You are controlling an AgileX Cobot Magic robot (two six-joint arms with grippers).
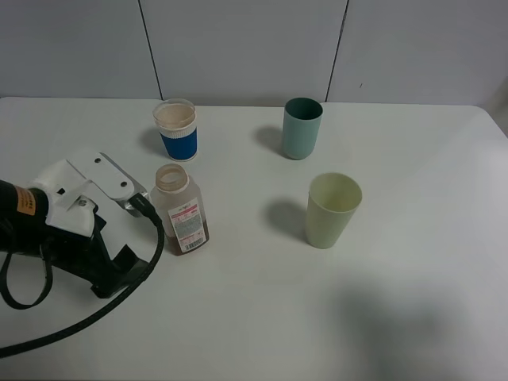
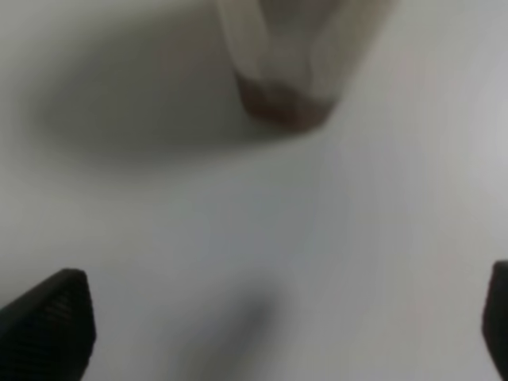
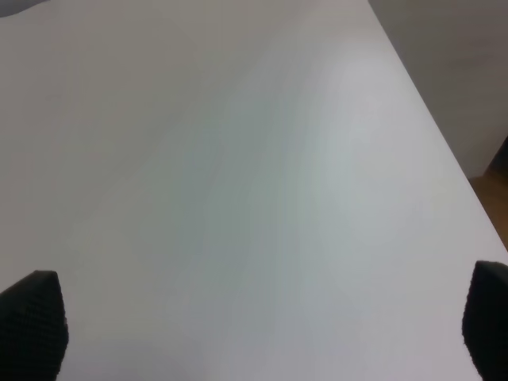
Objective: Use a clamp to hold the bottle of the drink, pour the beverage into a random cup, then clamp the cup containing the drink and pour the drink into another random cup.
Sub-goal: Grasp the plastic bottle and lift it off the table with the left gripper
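bottle of the drink (image 1: 181,210) upright just ahead of wide left jaws, apparently untouched; right jaws wide too

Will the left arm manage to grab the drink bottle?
Probably yes: the left pincer is open, the drink bottle stands right ahead, and only bare table lies between them.

Translucent plastic bottle of the drink (image 1: 181,210) is wearing a paper label, while the pale yellow-green tumbler (image 1: 332,210) and teal tumbler (image 1: 302,127) are showing smooth matt plastic on a smooth matt white table (image 1: 413,278); the left gripper (image 2: 274,325) is showing finely textured black pads (image 2: 48,329)
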